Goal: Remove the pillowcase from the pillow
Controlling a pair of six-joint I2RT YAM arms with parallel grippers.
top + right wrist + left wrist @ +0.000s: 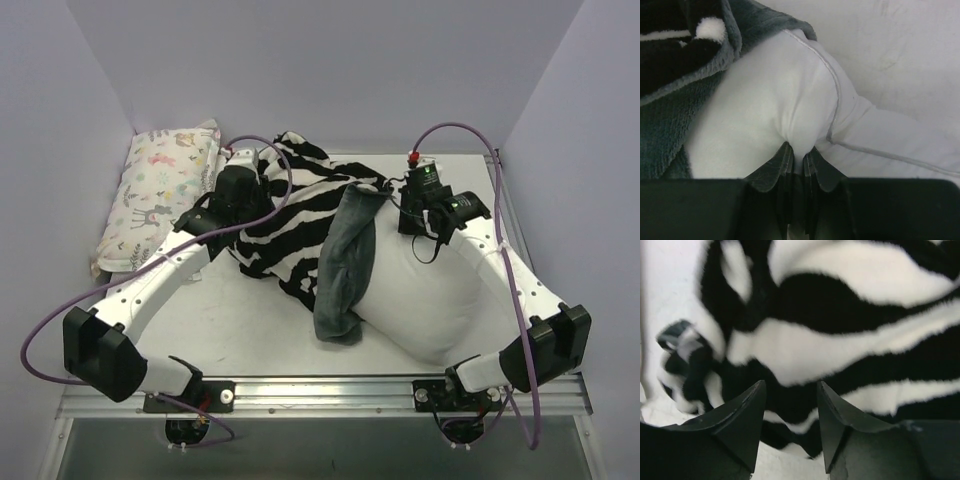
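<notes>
The zebra-striped pillowcase [295,215] lies bunched at the table's middle, its grey-teal plush side [345,270] folded over the white pillow [425,295]. The pillow's right part lies bare. My left gripper [243,172] is open just above the striped fabric [840,335], and nothing shows between its fingers [747,410]. My right gripper [412,212] is shut on a pinch of the pillow's white cloth [790,100] near its back edge, beside the grey-teal hem [675,115].
A smaller pillow with pastel animal print [160,195] lies along the left wall. White enclosure walls stand close on the left, back and right. Purple cables loop over both arms. Bare tabletop [240,335] shows in front of the pillowcase.
</notes>
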